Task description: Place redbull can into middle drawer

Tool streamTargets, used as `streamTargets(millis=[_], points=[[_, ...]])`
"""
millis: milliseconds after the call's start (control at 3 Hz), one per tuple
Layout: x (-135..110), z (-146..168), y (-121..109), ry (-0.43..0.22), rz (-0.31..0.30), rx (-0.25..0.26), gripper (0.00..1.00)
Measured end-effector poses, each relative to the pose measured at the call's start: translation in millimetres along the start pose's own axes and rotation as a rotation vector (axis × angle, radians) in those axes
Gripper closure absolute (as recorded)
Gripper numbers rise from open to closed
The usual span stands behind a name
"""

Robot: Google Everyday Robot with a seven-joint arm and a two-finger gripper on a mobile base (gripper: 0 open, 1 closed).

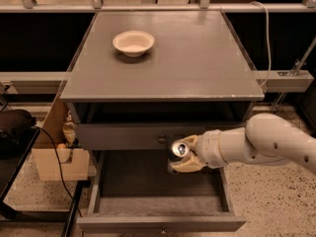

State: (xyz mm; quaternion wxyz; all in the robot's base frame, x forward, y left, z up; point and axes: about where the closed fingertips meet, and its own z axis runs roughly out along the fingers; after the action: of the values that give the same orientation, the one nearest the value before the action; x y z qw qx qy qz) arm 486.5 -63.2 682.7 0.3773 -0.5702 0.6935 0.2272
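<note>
The redbull can (179,149) shows mainly its shiny silver top and is tilted toward the camera. My gripper (185,158) is shut on it, and the tan fingers (188,166) wrap its body. The white arm comes in from the right. The can hangs above the right half of the open middle drawer (123,202), a wide shallow grey box with a dark floor, pulled out toward the camera. The can is just below the closed drawer front above it and does not touch the drawer floor.
A closed grey drawer front with a round knob (161,139) sits just above the open one. A cream bowl (133,42) stands on the cabinet top (197,58). A cardboard box (52,157) and cables stand at the left. A white cable (267,38) hangs at the right.
</note>
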Motion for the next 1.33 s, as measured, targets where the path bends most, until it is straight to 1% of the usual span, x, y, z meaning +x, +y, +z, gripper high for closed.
streamTargets(millis=[333,667,1000,1333], points=[[19,10,-3,-0.004,0.002,-0.007,1.00],[49,29,4,-0.033,0.020,-0.022,1.00],[49,29,4,-0.033,0.020,-0.022,1.00],[62,34,7,-0.035,0.025,-0.029,1.00]])
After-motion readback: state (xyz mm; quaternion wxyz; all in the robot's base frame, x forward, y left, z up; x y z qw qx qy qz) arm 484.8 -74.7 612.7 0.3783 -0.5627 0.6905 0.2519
